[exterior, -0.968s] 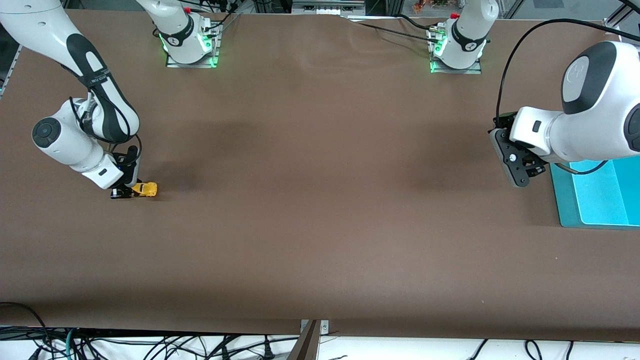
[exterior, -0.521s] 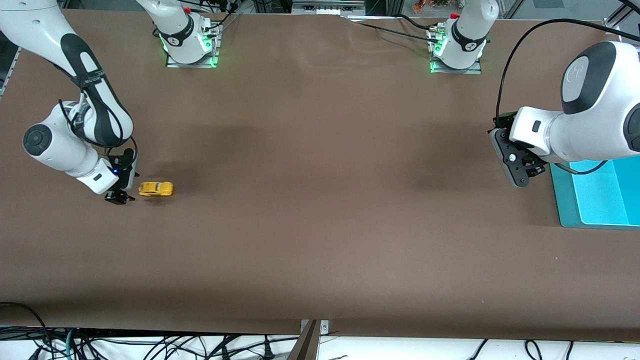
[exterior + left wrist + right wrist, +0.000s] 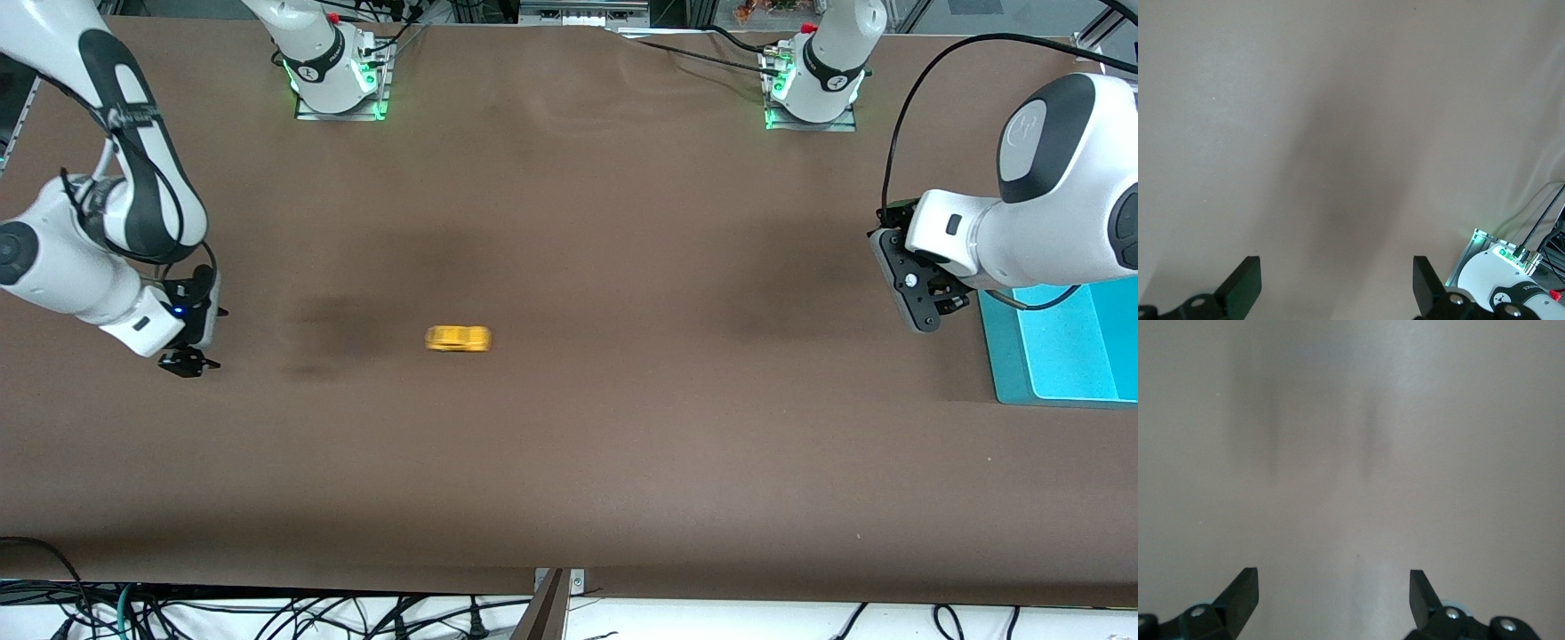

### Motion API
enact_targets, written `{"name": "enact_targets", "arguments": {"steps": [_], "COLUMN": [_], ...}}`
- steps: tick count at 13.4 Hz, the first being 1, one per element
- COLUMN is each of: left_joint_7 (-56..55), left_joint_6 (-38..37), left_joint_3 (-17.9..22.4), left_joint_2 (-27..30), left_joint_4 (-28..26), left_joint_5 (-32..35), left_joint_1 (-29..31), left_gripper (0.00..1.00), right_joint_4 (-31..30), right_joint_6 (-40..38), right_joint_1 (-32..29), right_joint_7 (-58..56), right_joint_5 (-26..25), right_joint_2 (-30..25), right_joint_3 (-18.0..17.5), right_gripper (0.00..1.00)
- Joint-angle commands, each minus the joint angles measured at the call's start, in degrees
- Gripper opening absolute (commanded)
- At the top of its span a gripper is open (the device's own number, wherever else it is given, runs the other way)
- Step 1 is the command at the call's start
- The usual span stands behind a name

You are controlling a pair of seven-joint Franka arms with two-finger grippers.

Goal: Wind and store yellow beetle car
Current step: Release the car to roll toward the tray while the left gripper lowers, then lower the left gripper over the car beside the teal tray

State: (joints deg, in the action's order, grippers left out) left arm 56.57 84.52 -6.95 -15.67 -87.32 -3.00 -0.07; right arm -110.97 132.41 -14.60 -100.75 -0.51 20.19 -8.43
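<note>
My right gripper (image 3: 188, 363): low over the tabletop (image 3: 569, 462) at the right arm's end, holding nothing.
My right fingers (image 3: 1241, 590): spread wide, released; in the right wrist view only bare brown surface lies between them.
My left gripper (image 3: 933, 307): up in the air at the left arm's end, over the tabletop just beside the turquoise tray (image 3: 1058, 356); this arm waits.
My left fingers (image 3: 1245, 285): also spread wide and empty, with plain tabletop under them in the left wrist view (the green-lit base (image 3: 1501, 263) of an arm shows at the edge of that view).
Yellow beetle car (image 3: 458, 339): on the tabletop on its own, free of both my grippers, well apart from my right gripper and farther still from my left one, between the two. It shows as a blurred yellow streak, so I cannot make out its windows or wheels.
Turquoise tray: flat on the tabletop at the left arm's end, partly hidden under my left arm; I cannot tell what, if anything, lies in the hidden part.
Arm bases (image 3: 338, 71): both stand along the table edge farthest from the front camera, lit green.
</note>
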Motion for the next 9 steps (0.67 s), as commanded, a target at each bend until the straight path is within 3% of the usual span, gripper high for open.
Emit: {"name": "enact_targets", "arguments": {"steps": [1,5,9], "left_joint_7": [1.8,11.0,11.6], "left_joint_6": [0.9,5.7,5.7], "left_joint_3": [-0.1,0.1,0.3], "left_joint_2": [0.6,1.1,1.2], "left_joint_4": [-2.2,-7.1,-8.2], "left_joint_5": [0.4,0.4,1.0], "left_joint_1": [0.0,0.3,0.4], "left_gripper": [1.0,1.0,1.0], "right_joint_4": [1.4,3.7,4.7], "right_joint_6": [-4.9,-11.9,-15.9], "right_joint_1": [-0.1,0.2,1.6], "right_joint_7": [2.6,13.5,29.9], "right_joint_5": [0.1,0.2,0.2], "right_joint_2": [-5.1,-10.1,-14.6], "right_joint_3": [-0.8,-0.9,-0.9], "right_gripper": [1.0,1.0,1.0]}}
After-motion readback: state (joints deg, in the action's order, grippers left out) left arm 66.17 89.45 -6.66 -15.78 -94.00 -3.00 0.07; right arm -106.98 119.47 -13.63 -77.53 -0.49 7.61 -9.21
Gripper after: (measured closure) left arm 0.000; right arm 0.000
